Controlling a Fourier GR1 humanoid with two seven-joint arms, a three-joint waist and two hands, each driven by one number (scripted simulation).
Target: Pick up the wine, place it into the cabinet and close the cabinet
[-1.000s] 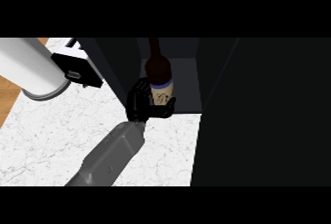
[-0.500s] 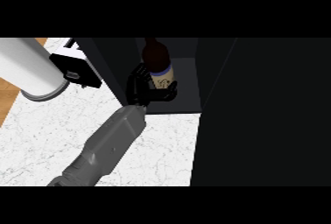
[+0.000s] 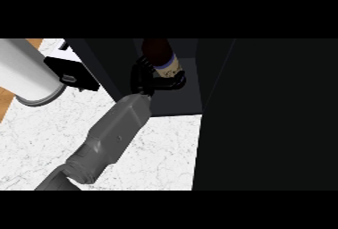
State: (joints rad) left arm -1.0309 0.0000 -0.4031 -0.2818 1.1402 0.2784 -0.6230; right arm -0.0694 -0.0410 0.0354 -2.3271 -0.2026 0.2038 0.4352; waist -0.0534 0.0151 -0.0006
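Note:
The wine bottle [image 3: 160,54] is dark with a pale label and leans to the left inside the open dark cabinet [image 3: 188,96] at the top centre. My left hand [image 3: 146,81] reaches into the cabinet from the lower left. Its fingers are curled round the bottle's lower part and hide the base. Whether the bottle rests on the cabinet floor cannot be seen. The grey forearm [image 3: 116,132] stretches across the marble counter [image 3: 165,154]. My right hand shows nowhere.
The cabinet's open door [image 3: 277,112] is a large dark panel that fills the right side. A big white cylinder [image 3: 26,71] stands at the upper left, and a black and white object [image 3: 69,72] sits beside it, against the cabinet's left wall.
My left arm has pushed farther forward, carrying the bottle deeper into the cabinet. The hand has stayed curled round the bottle throughout.

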